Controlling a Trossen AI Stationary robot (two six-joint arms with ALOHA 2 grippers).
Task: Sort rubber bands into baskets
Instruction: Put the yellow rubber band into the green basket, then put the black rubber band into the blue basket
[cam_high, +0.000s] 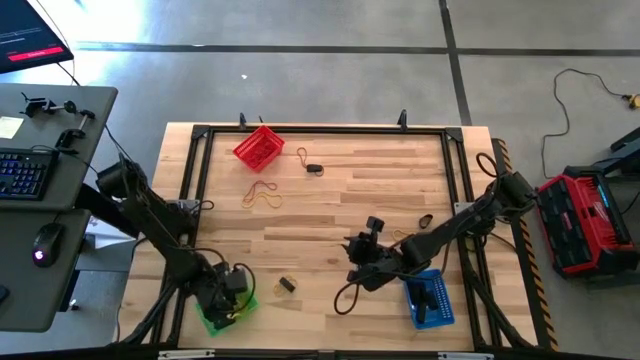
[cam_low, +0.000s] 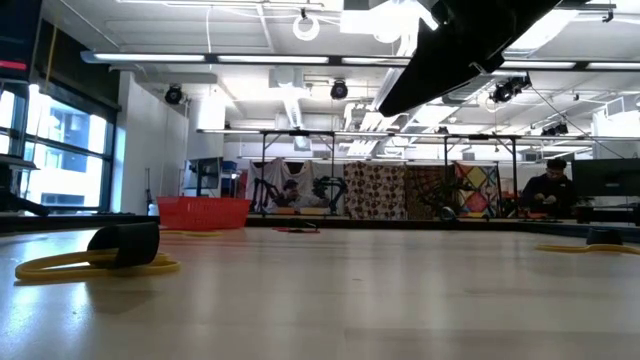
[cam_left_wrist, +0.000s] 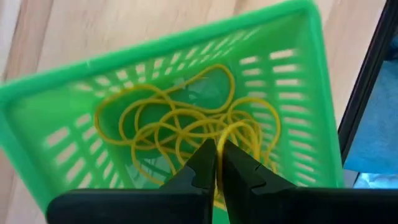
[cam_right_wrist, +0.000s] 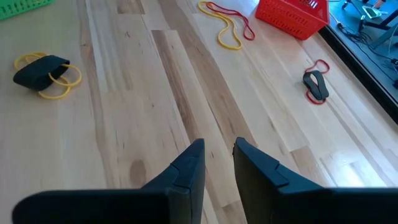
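High view: we saw left gripper, fingers nearly together, over green perforated plastic basket lower left holding yellow rubber bands; right gripper slightly apart, empty; loose mixed bands upper centre still unsorted.

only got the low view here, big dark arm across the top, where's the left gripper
Observer: The left gripper is over the green basket at the table's near left corner, fingers almost together.
Operator: anything in that basket
Observer: A tangle of yellow rubber bands lies on its floor.
Operator: and the right one
Observer: The right gripper hangs over bare wood mid-table, fingers slightly apart, holding nothing.
Operator: blue basket, where
Observer: The blue basket sits at the near right, beside the right arm.
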